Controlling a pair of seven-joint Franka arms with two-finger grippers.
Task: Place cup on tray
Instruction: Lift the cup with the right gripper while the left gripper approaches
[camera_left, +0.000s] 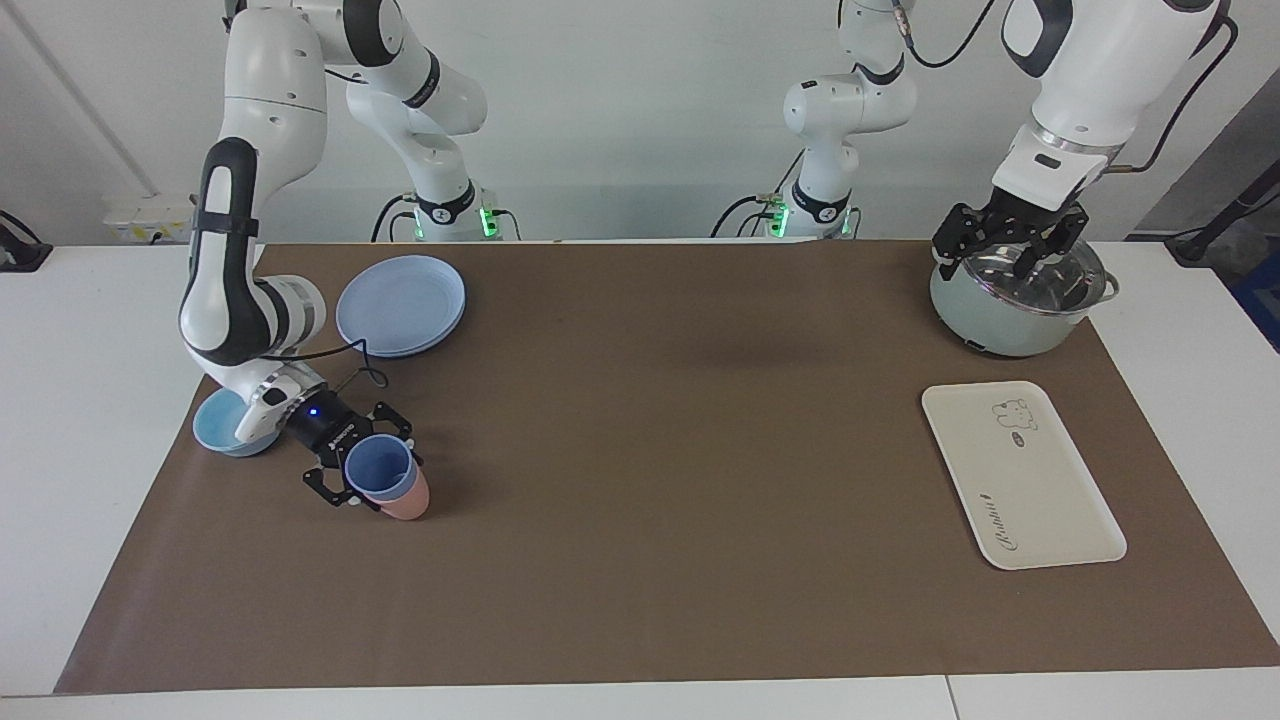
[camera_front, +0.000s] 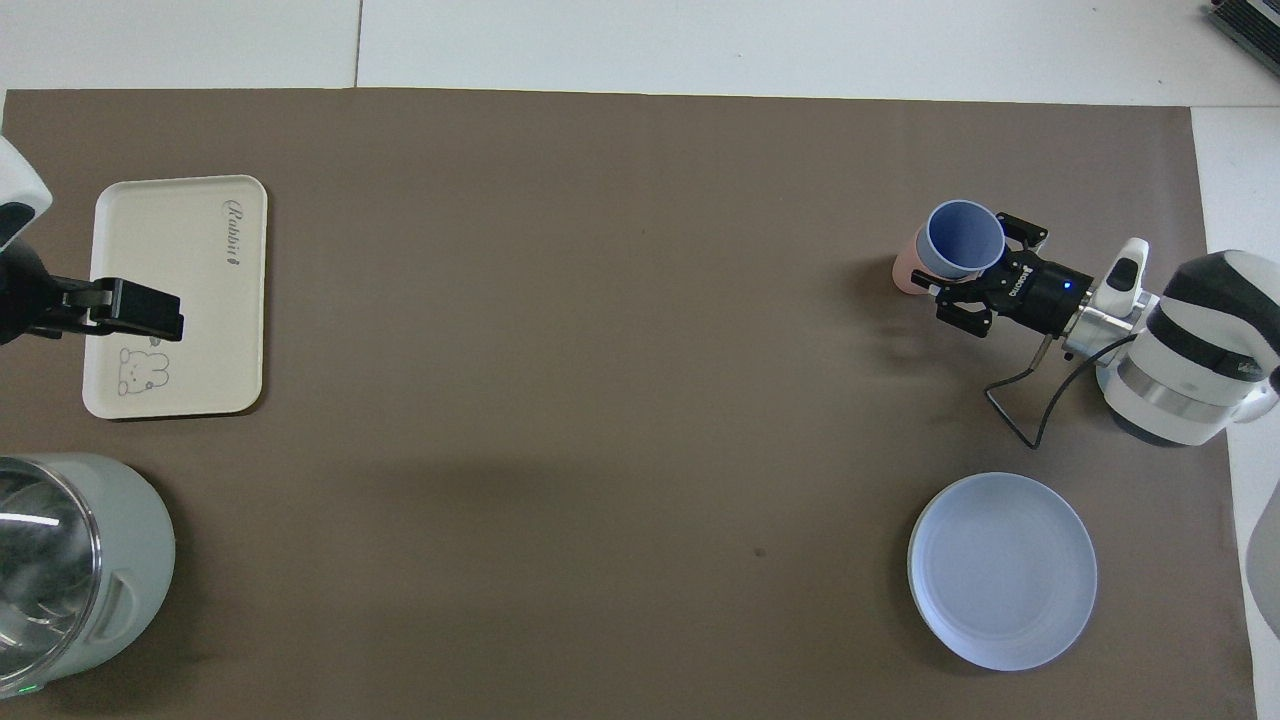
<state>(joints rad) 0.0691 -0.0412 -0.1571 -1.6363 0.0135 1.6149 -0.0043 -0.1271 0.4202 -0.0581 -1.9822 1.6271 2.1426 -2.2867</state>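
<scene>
The periwinkle-blue cup (camera_left: 377, 467) sits tilted in the mouth of a pink cup (camera_left: 408, 500) toward the right arm's end of the table. It also shows in the overhead view (camera_front: 963, 238), with the pink cup (camera_front: 908, 272) under it. My right gripper (camera_left: 372, 462) reaches in low from the side and is shut on the blue cup, one finger on each side; in the overhead view the right gripper (camera_front: 975, 262) shows the same hold. The cream tray (camera_left: 1020, 480) lies flat and bare toward the left arm's end (camera_front: 160, 240). My left gripper (camera_left: 1010, 250) waits open, raised over the table.
A pale green pot (camera_left: 1000, 320) with a glass lid (camera_front: 110, 560) stands nearer to the robots than the tray. Stacked round blue plates (camera_left: 402, 305) lie nearer to the robots than the cups (camera_front: 1002, 570). A light-blue bowl (camera_left: 215, 428) sits under the right arm's wrist.
</scene>
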